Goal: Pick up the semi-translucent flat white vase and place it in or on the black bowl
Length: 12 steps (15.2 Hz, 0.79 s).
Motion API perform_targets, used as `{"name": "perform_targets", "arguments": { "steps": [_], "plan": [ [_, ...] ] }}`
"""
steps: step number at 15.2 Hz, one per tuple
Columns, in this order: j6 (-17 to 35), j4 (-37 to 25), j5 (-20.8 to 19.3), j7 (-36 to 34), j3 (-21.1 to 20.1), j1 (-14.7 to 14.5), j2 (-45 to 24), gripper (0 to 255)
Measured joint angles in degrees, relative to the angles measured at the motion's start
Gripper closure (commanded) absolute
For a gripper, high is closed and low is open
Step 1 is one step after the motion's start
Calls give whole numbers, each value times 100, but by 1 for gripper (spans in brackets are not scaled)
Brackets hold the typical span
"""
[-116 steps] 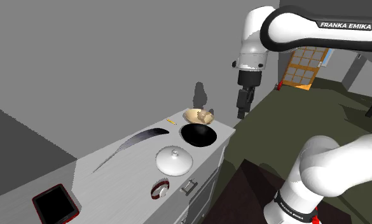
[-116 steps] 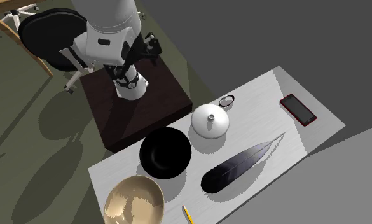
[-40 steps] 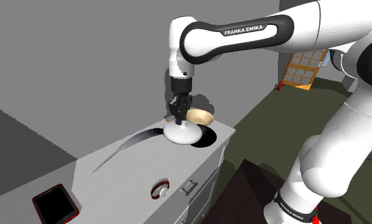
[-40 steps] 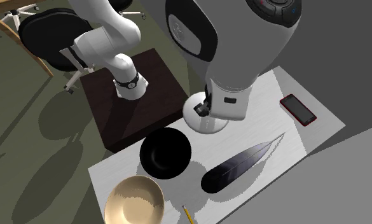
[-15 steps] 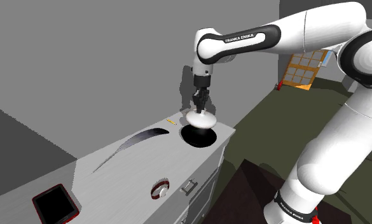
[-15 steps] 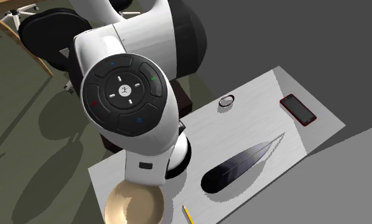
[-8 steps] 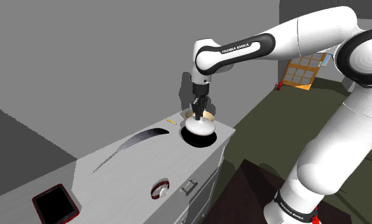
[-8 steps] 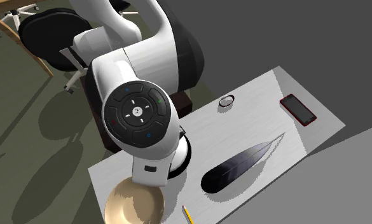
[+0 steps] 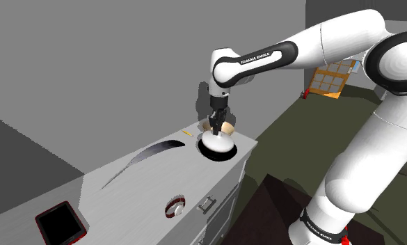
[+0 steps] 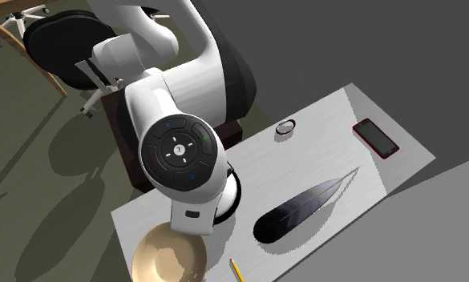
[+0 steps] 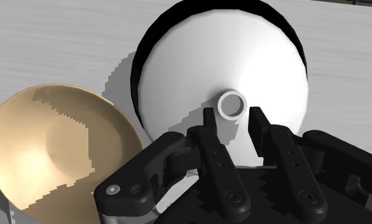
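Vase (image 11: 197,63): flat white dome, short neck | in black bowl (image 11: 149,38) | jaws open at neck

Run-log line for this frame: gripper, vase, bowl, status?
black two-finger gripper: open at neck of flat white vase | vase: low over round black bowl, covering most of it | beside: tan round bowl | status: released

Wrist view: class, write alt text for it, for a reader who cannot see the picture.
A flat white vase with a small round neck opening covers most of a black bowl, whose dark rim shows around it. A tan bowl stands beside them on the pale grey tabletop.
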State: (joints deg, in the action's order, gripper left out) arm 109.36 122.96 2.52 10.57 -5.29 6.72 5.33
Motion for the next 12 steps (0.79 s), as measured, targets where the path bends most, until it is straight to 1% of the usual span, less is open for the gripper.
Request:
{"name": "perform_targets", "arguments": {
  "steps": [1, 2, 8, 9, 12],
  "plan": [
    [1, 1, 0, 0, 0, 0, 0, 255],
    [2, 1, 0, 0, 0, 0, 0, 0],
    [3, 1, 0, 0, 0, 0, 0, 0],
    [-94, -54, 2, 2, 3, 2, 46, 0],
    [-530, -493, -5, -5, 11, 8, 45, 0]
  ]
}}
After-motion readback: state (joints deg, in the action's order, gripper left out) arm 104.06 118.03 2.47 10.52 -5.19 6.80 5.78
